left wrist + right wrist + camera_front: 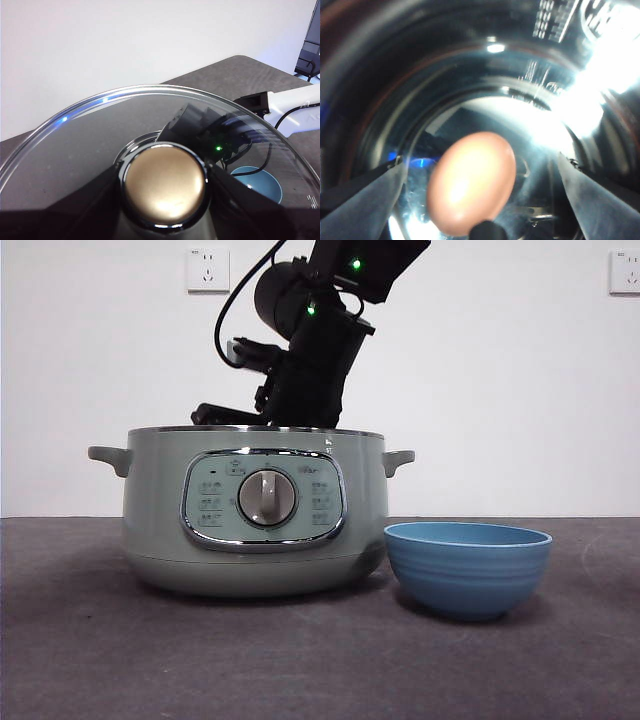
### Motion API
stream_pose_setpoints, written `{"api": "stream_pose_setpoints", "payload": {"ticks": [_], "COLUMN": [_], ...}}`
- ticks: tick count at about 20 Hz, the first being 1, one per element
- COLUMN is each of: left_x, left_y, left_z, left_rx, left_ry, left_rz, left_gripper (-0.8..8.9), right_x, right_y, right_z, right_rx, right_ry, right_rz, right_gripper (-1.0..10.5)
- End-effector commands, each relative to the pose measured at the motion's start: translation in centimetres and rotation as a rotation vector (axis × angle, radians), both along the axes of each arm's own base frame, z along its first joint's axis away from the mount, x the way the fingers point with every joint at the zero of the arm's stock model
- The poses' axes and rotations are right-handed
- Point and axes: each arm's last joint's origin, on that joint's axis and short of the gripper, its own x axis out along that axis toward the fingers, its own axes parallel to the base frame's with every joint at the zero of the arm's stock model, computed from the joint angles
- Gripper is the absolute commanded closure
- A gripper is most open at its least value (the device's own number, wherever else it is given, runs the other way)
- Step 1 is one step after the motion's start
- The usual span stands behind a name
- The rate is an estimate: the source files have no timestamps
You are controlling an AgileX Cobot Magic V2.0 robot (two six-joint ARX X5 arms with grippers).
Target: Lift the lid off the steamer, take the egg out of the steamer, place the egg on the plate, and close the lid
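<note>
Egg (471, 182) lies inside the steamer (255, 510), between the right tool's (480, 200) wide-spread jaws. Left tool (162, 187) clamps the lid (100, 135) by its knob. Panel lettering too small to read. Blue bowl (467, 565) stands on the counter (300, 660) beside the steamer.

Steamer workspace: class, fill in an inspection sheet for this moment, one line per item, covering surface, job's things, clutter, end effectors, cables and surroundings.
Surface: dark grey table.
Job's things: steamer uncovered; egg inside the shiny pot; lid held away from the pot by its knob. No plate seen; a blue bowl stands beside the steamer.
Clutter: nothing seen.
End effectors: left end effector shut on the lid's knob; right end effector down in the steamer, jaws open either side of the egg, not touching.
Cables: black cable looping off the arm.
Surroundings: white wall, socket.
</note>
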Motion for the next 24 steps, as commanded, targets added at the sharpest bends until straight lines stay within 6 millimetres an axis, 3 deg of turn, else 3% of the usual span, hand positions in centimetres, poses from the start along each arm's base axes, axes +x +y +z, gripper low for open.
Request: {"api": "stream_pose_setpoints", "payload": {"ticks": [1, 5, 7, 9, 12, 14, 16, 20, 22, 24], "left_x": [-0.5, -0.6, -0.6, -0.6, -0.6, -0.6, -0.6, -0.6, -0.6, -0.6], "left_y": [0.2, 0.3, 0.3, 0.3, 0.3, 0.3, 0.3, 0.3, 0.2, 0.2], "left_z": [0.9, 0.8, 0.8, 0.8, 0.8, 0.8, 0.8, 0.8, 0.8, 0.8], "left_rx": [-0.026, -0.010, -0.009, -0.008, -0.008, -0.008, -0.008, -0.008, -0.008, -0.008], "left_ry": [-0.069, -0.066, -0.066, -0.068, -0.067, -0.068, -0.068, -0.068, -0.067, -0.066], "left_rz": [-0.006, -0.008, -0.008, -0.009, -0.009, -0.009, -0.009, -0.009, -0.011, -0.011], "left_gripper": [8.22, 8.22, 8.22, 8.22, 8.22, 8.22, 8.22, 8.22, 8.22, 8.22], "right_x": [0.2, 0.1, 0.1, 0.1, 0.0, -0.6, -2.4, -8.1, -9.9, -10.8], "right_y": [0.3, 0.3, 0.3, 0.3, 0.3, -0.2, -1.7, -7.4, -10.4, -13.0], "right_z": [-1.0, -1.0, -1.0, -1.0, 0.0, 3.1, 7.8, 17.0, 19.2, 20.1], "right_rx": [-0.016, -0.011, -0.010, -0.011, 0.026, 0.064, 0.098, 0.051, 0.039, 0.013], "right_ry": [0.007, 0.012, 0.013, 0.014, -0.003, -0.058, -0.113, -0.223, -0.213, -0.192], "right_rz": [0.007, 0.012, 0.011, 0.013, 0.027, 0.034, 0.043, 0.017, -0.020, -0.057], "right_gripper": [4.5, 7.2, 7.4, 9.7, 9.6, 9.6, 9.6, 9.6, 9.6, 9.6]}}
